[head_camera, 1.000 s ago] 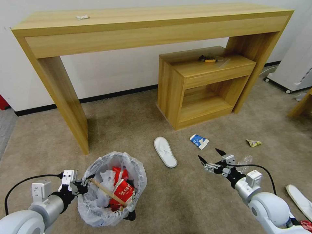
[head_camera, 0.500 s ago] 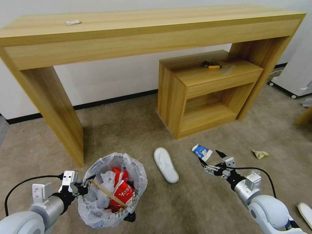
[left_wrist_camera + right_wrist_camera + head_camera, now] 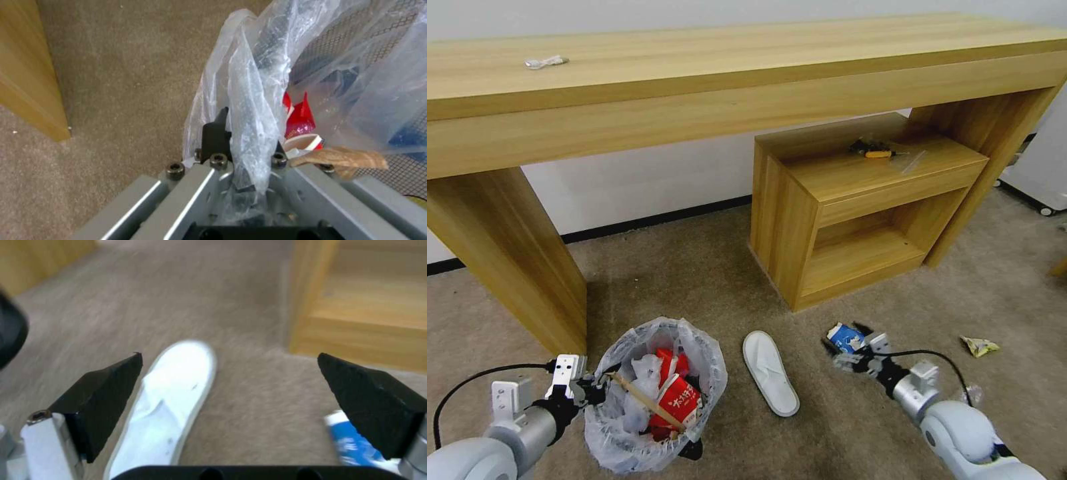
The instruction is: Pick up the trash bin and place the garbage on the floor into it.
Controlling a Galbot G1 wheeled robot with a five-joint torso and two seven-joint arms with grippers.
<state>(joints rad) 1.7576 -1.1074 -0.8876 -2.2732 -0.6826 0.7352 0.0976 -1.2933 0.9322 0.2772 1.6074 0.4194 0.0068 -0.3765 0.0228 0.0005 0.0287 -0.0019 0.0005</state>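
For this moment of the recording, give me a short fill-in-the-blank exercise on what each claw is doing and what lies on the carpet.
1. The left claw is shut on the rim of the ____, which is lined with a plastic bag.
2. The right claw is ____, its fingers wide apart above the floor.
3. The white ____ lies on the carpet between the bin and the blue-white carton.
4. A yellow wrapper lies on the robot's ____ side.

Missing words: trash bin; open; slipper; right
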